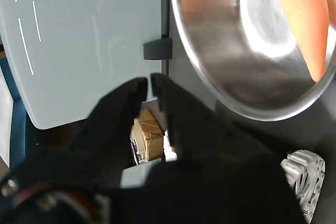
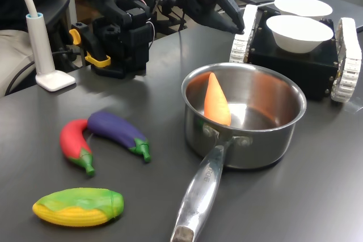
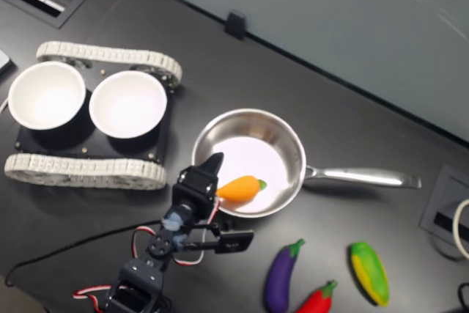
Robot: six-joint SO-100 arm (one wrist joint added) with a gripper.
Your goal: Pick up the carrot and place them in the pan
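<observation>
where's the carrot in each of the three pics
Wrist view: the carrot lies inside the pan, cut off by the picture's edge.
First exterior view: it leans on the pan's inner wall above the handle.
Second exterior view: it lies inside the pan beside the gripper.
Shared landmark: the pan.

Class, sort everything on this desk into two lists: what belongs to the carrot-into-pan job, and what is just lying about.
Belongs to the job:
- plump orange plastic carrot, leaning inside the pan
- shiny round steel saucepan
- black robot gripper, jaws nearly closed, empty

Just lying about:
- purple toy eggplant
- red toy chili
- yellow-green toy corn
- two white bowls on a tracked black base
</observation>
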